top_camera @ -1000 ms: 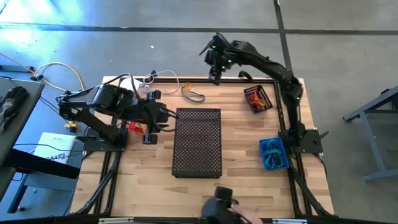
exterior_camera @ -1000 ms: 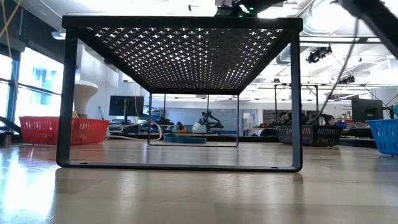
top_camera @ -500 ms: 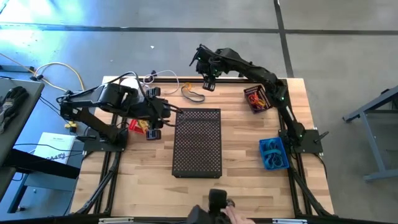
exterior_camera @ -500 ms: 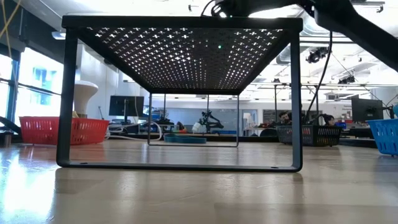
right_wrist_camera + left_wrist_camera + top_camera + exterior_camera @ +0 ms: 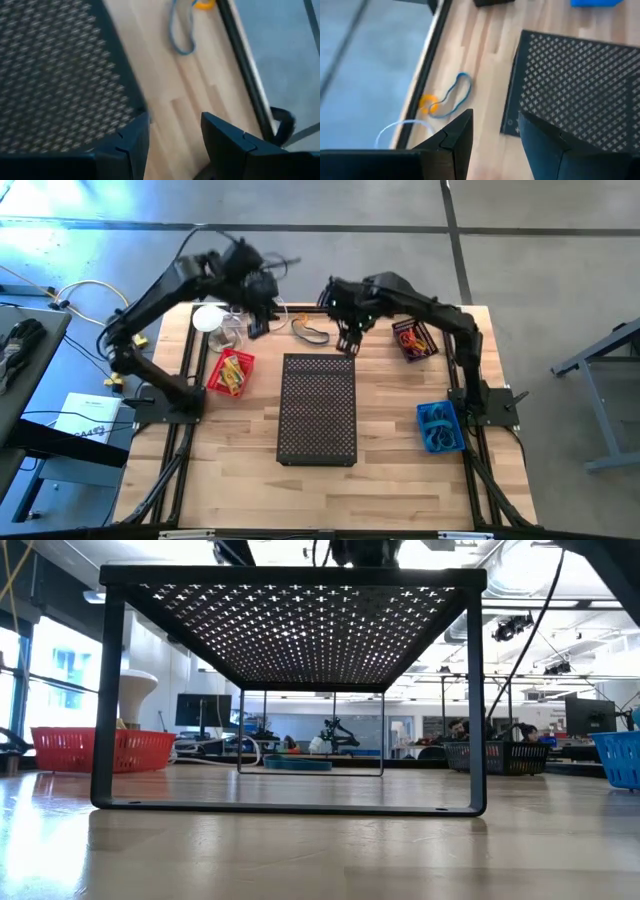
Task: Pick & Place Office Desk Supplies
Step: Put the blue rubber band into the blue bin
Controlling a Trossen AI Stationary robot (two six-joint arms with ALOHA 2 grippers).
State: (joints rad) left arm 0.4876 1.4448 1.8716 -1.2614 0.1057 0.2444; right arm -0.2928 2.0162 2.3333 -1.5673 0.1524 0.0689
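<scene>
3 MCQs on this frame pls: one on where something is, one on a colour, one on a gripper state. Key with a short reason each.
1. Where is the loose band?
A. on the table by the far edge, beyond the perforated stand
B. inside the blue basket
C. on top of the stand

2. What colour is the basket on the table's left side?
A. blue
B. red
C. green

3. What state is the right gripper in?
A. shut on the band
B. shut on nothing
C. open, holding nothing

Key: 1 A, the high view shows it on bare wood past the stand's far end. 2 B, it shows red there. 3 C, the right wrist view shows a bare gap between its fingers.
</scene>
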